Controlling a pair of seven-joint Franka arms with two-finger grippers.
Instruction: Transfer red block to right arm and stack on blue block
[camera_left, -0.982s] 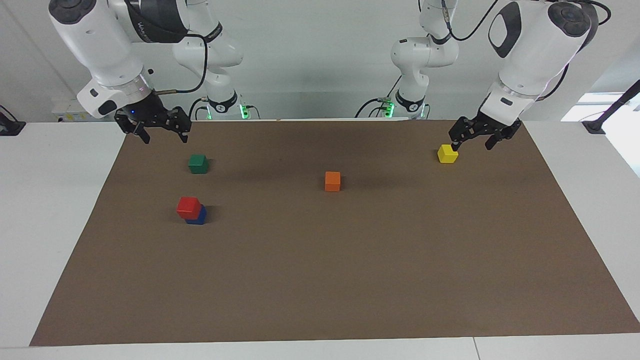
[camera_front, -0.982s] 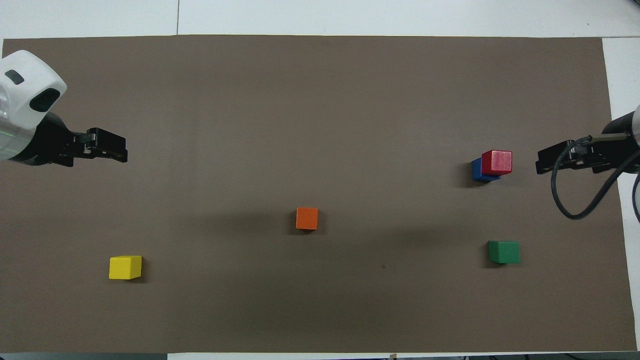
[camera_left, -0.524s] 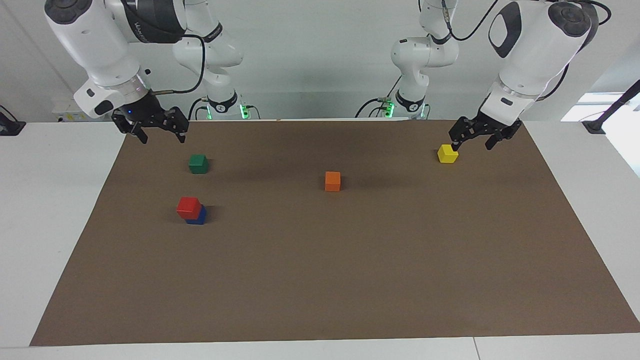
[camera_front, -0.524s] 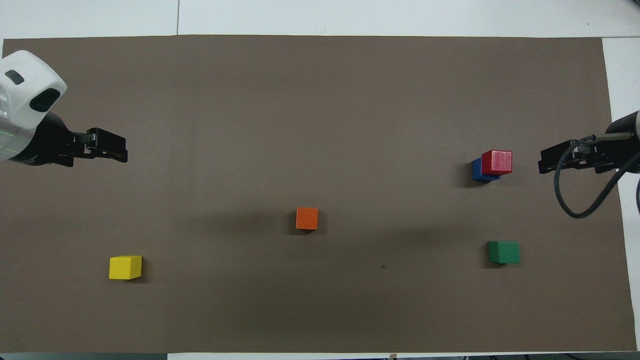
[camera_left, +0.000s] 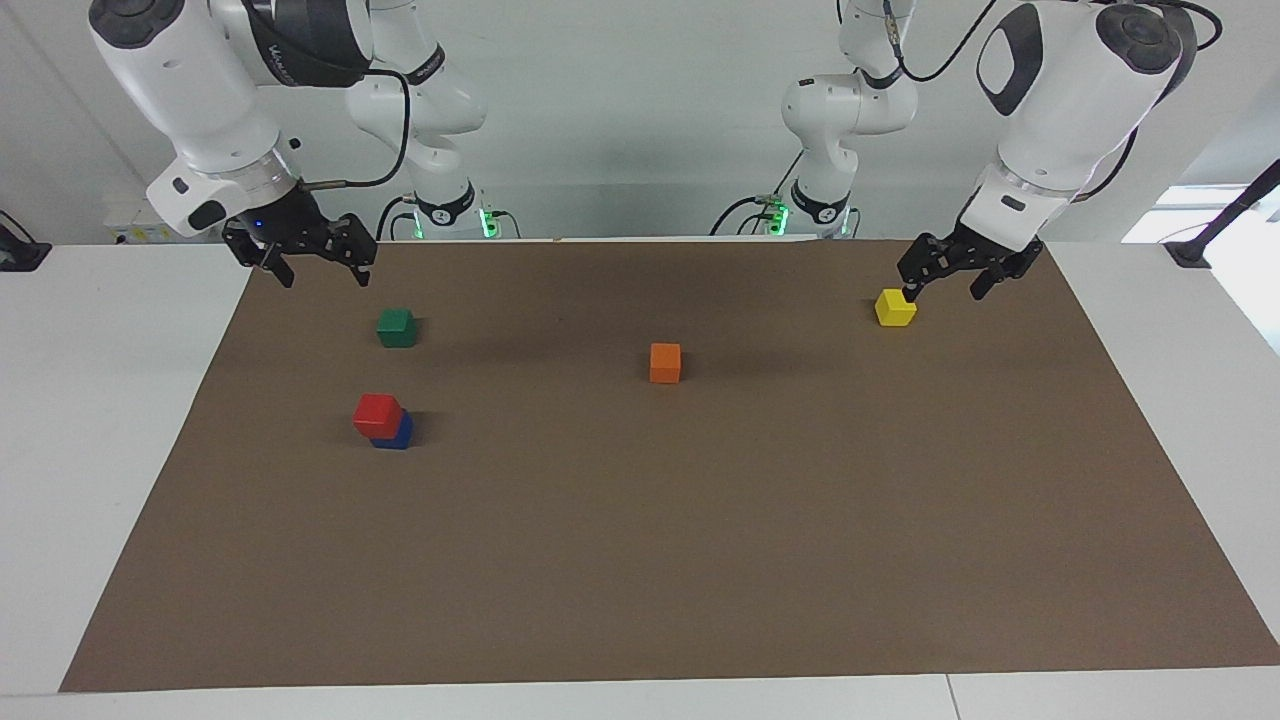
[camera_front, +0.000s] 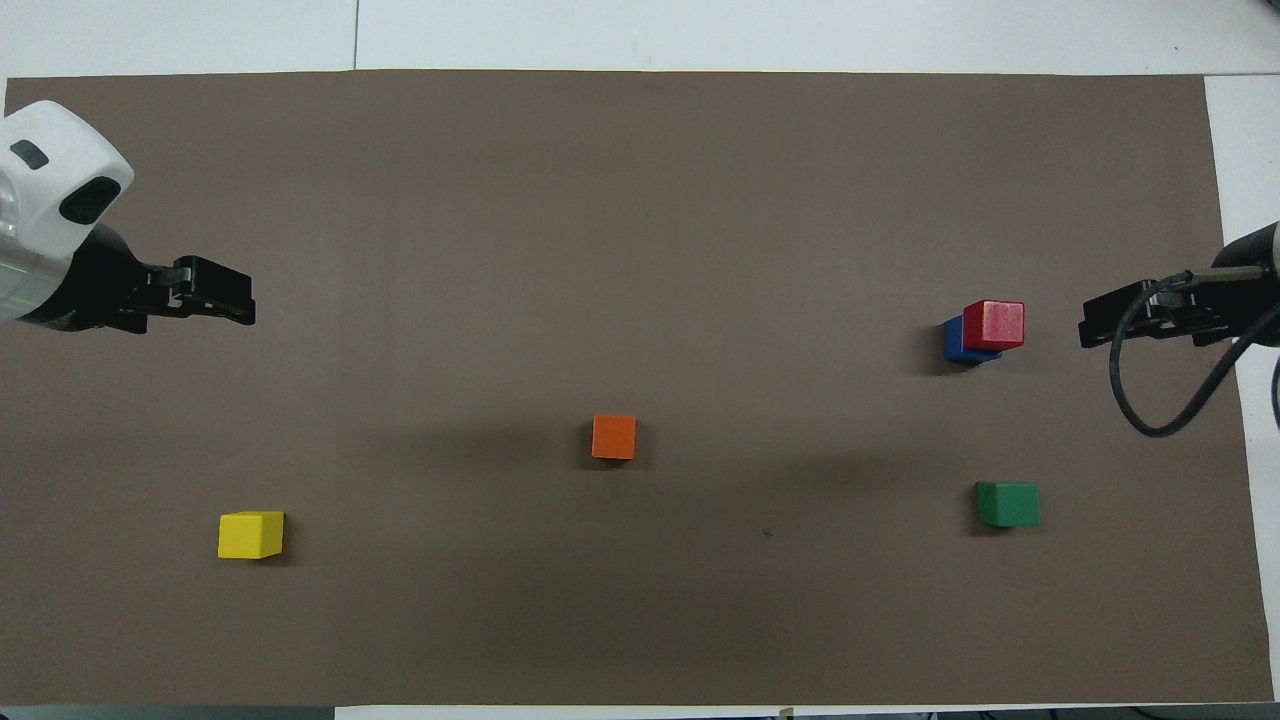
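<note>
— Starting at the right arm's end of the facing view: right gripper (camera_left: 315, 265) up in the air over the mat's (camera_left: 700, 560) corner nearest the robots, fingers spread apart, holding nothing.

— Anything under it?

— Nothing directly. Green cube (camera_left: 396, 327) resting on the mat close by, toward the middle of the table. Farther from the robots than that, red block (camera_left: 377, 415) sitting on top of blue block (camera_left: 395, 432), slightly offset, so one edge of blue showing underneath.

— Confirmed from above?

— Yes: red block (camera_front: 994, 325) overlapping blue block (camera_front: 960, 340), right gripper (camera_front: 1110, 322) off to the side, well clear of the stack, touching neither.

— Moving along?

— Orange cube (camera_left: 665, 362) alone near the middle of the mat. Then yellow cube (camera_left: 895, 307) toward the left arm's end, close to the robots' edge.

— And the left gripper?

— Left gripper (camera_left: 943, 283) raised beside the yellow cube, fingers parted, empty. One fingertip appearing to overlap the cube's corner in the facing view; seen from above, left gripper (camera_front: 215, 303) well apart from yellow cube (camera_front: 250, 535).
</note>
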